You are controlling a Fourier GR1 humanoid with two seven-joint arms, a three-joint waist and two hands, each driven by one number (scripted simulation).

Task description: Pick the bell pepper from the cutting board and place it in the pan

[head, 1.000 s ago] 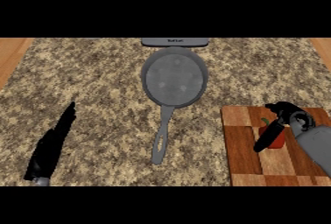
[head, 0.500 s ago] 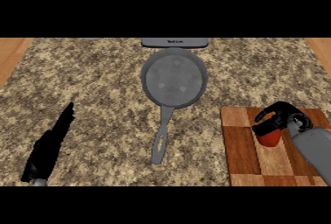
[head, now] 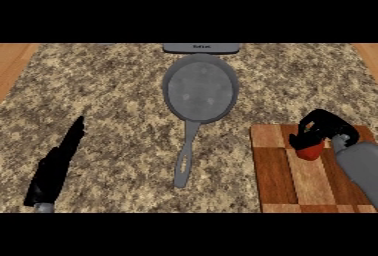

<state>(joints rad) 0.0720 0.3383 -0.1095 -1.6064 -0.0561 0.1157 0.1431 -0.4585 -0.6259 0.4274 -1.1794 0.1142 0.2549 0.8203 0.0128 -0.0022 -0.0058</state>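
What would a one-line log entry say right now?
right hand: curled round pepper over board | pan: empty | left hand: open, resting

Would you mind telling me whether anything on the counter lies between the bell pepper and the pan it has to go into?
Nothing visible does. The right hand is curled round the bell pepper over the cutting board, and only bare counter separates it from the pan. The pan's handle lies left of the board, below that path.
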